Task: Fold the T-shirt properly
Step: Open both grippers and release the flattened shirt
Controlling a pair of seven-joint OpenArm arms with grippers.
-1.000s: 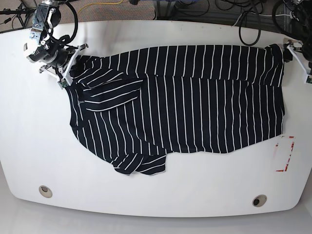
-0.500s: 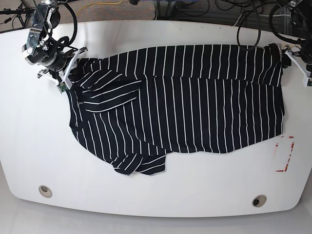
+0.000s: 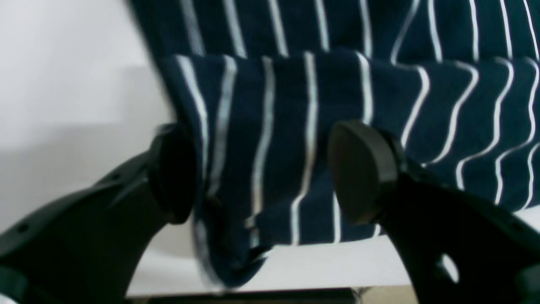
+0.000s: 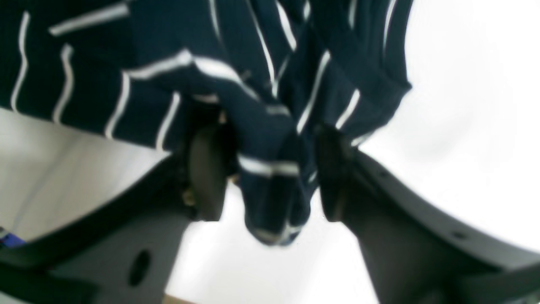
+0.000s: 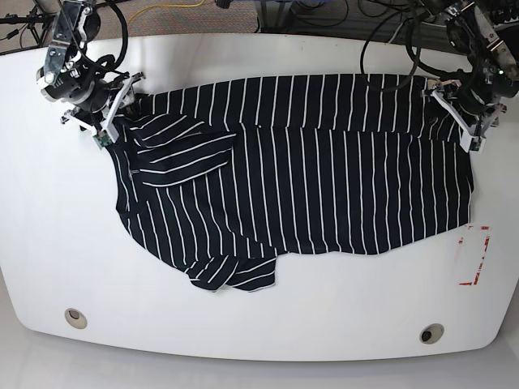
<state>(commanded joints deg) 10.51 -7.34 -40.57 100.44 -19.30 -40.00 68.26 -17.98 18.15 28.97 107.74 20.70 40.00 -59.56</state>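
The T-shirt (image 5: 308, 178), dark navy with thin white stripes, lies spread across the white table (image 5: 49, 243), with one sleeve folded over at the left and a rumpled sleeve at the bottom. My right gripper (image 5: 113, 113) is at its top left corner. In the right wrist view the gripper (image 4: 270, 173) is closed around a bunch of striped fabric (image 4: 270, 139). My left gripper (image 5: 458, 113) is at the shirt's top right corner. In the left wrist view it (image 3: 268, 173) stands wide, with the shirt's doubled edge (image 3: 270, 126) between the fingers.
A white paper with red marks (image 5: 473, 255) lies at the table's right edge. Two round holes (image 5: 75, 318) (image 5: 431, 333) sit near the front edge. Cables (image 5: 389, 24) run behind the table's far edge, close to both arms.
My left arm has come in from the table's right edge onto the shirt's top right corner, and that corner has shifted left. My right gripper has stayed in about the same place.
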